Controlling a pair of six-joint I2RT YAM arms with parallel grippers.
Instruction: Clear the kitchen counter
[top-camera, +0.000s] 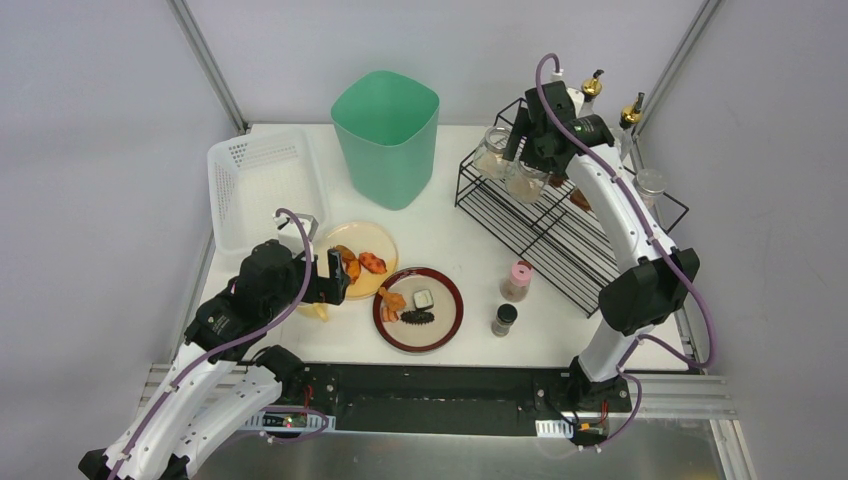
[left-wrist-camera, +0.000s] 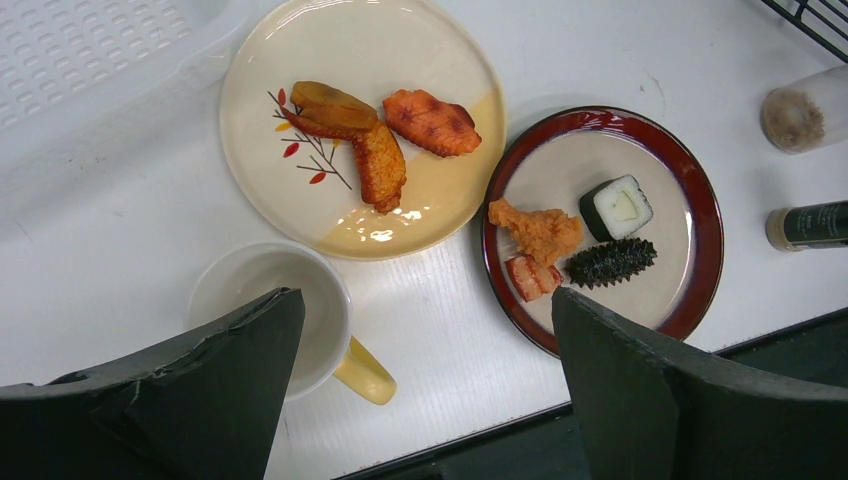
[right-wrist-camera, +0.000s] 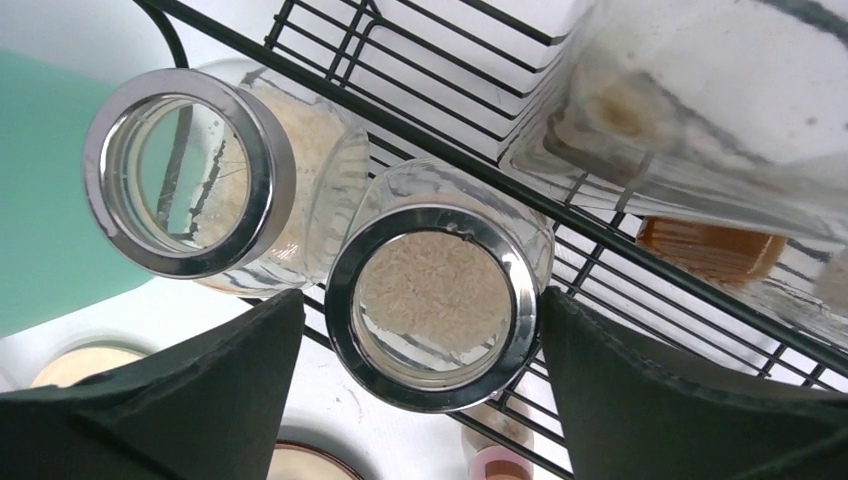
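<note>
The white kitchen counter (top-camera: 450, 225) holds a cream plate (top-camera: 370, 235) with grilled pieces and a red-rimmed plate (top-camera: 455, 325) with a sushi piece and fried bits. My left gripper (top-camera: 335, 275) hangs open and empty above the counter (left-wrist-camera: 440, 330), between a white mug with a yellow handle (left-wrist-camera: 270, 290) and the red-rimmed plate (left-wrist-camera: 700, 200). The cream plate (left-wrist-camera: 330, 50) lies beyond. My right gripper (top-camera: 522, 160) is open over the black wire rack (top-camera: 560, 235). Its fingers straddle the steel-rimmed top of a jar of rice (right-wrist-camera: 432, 290). A second jar (right-wrist-camera: 180, 170) stands beside it.
A green bin (top-camera: 387, 135) stands at the back centre, a white perforated basket (top-camera: 265, 185) at the back left. A pink-capped shaker (top-camera: 517, 281) and a dark-capped shaker (top-camera: 504, 319) stand right of the red-rimmed plate. Bottles (top-camera: 592, 85) stand behind the rack.
</note>
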